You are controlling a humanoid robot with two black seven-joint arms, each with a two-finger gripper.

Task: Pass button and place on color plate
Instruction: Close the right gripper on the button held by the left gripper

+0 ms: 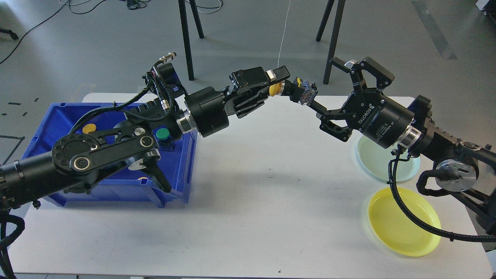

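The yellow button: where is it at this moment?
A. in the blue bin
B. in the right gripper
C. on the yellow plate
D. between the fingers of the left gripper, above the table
D: the yellow button sits clamped in the left gripper, raised over the table; the right gripper is open, not touching it.

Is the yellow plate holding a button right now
No, the yellow plate is bare; the yellow button is up in the left gripper.

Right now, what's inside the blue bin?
In the blue bin, a green button and a yellow button are visible. The left arm covers most of the interior, so whether more lie beneath it cannot be seen.
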